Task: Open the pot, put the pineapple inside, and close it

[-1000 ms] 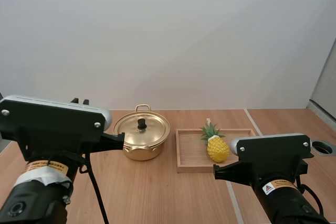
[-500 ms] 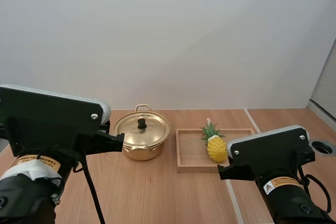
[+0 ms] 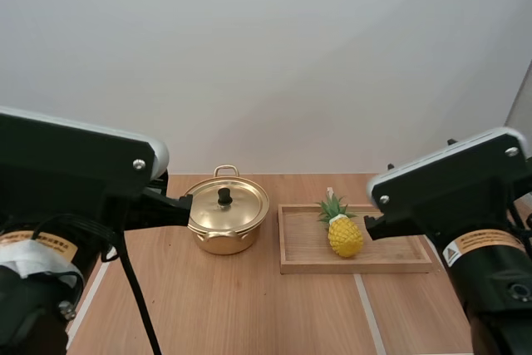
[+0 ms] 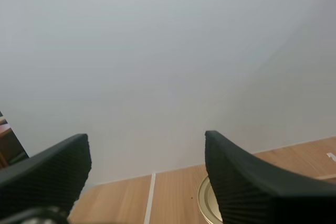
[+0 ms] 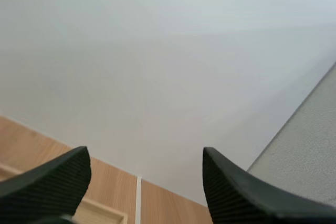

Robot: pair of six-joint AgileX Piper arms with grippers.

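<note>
- A wooden table (image 3: pixel 249 305) stretches out ahead of my two arms.
- A gold pot (image 3: pixel 224 220) stands directly on it, toward my left.
- A wooden tray (image 3: pixel 357 266) lies flat on it just beside the pot, on my right, not touching it.

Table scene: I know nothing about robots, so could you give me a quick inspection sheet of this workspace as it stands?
Surface: wooden table, with pale seams running front to back.
Job's things: gold pot with its lid on; pineapple in the wooden tray beside the pot.
Clutter: nothing seen.
Grippers: left gripper open and empty, raised to the left of the pot; right gripper open and empty, above a corner of the tray.
Cables: a black one hangs loose from the left arm.
Surroundings: plain pale wall behind the table.
</note>
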